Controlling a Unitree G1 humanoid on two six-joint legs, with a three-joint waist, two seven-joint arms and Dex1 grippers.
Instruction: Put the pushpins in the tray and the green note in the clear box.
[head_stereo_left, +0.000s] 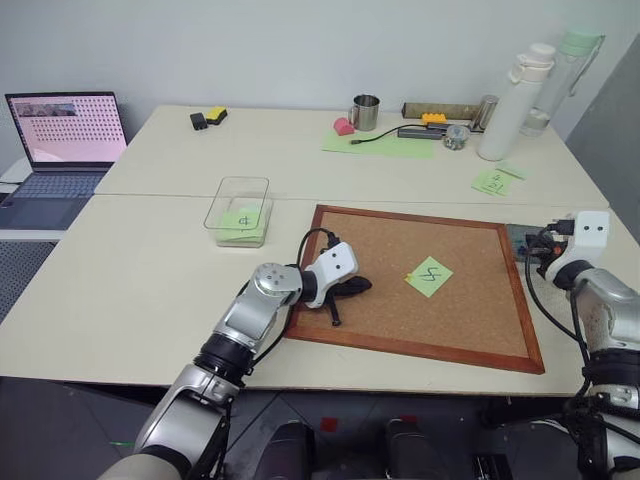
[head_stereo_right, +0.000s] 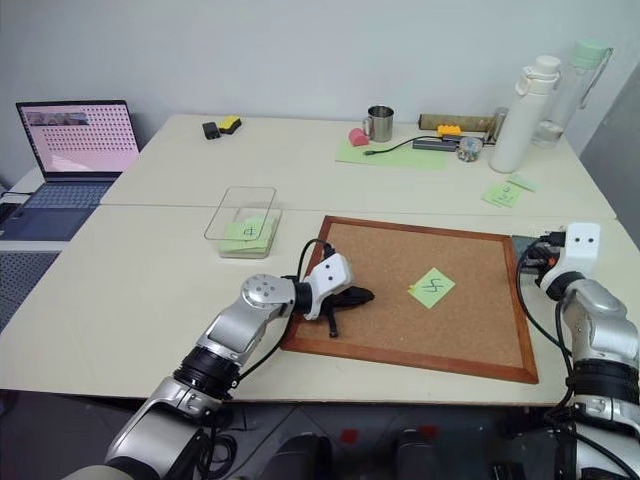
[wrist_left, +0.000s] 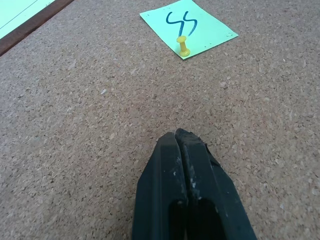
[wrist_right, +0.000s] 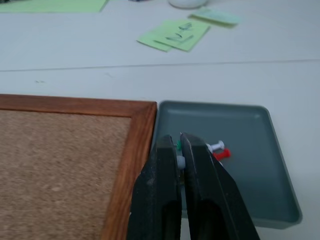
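The green note (head_stereo_left: 429, 276) with a black squiggle lies on the cork board (head_stereo_left: 470, 330), held by a yellow pushpin (wrist_left: 183, 45) at one corner. My left gripper (wrist_left: 179, 134) rests shut and empty on the cork, a short way left of the note. The clear box (head_stereo_left: 240, 205) stands beyond the board's left corner, with a green note marked "4" inside. The dark grey tray (wrist_right: 250, 170) sits by the board's right edge and holds a white pushpin (wrist_right: 216, 146) and a red one (wrist_right: 223, 155). My right gripper (wrist_right: 179, 137) hovers over the tray, shut in front of a green-headed pushpin.
An open laptop (head_stereo_left: 65, 135) stands at the far left. At the back are a metal cup (head_stereo_left: 365, 112), a pale green mat (head_stereo_left: 385, 145), two bottles (head_stereo_left: 515, 100) and small tools. Loose green notes (head_stereo_left: 493, 181) lie beyond the tray.
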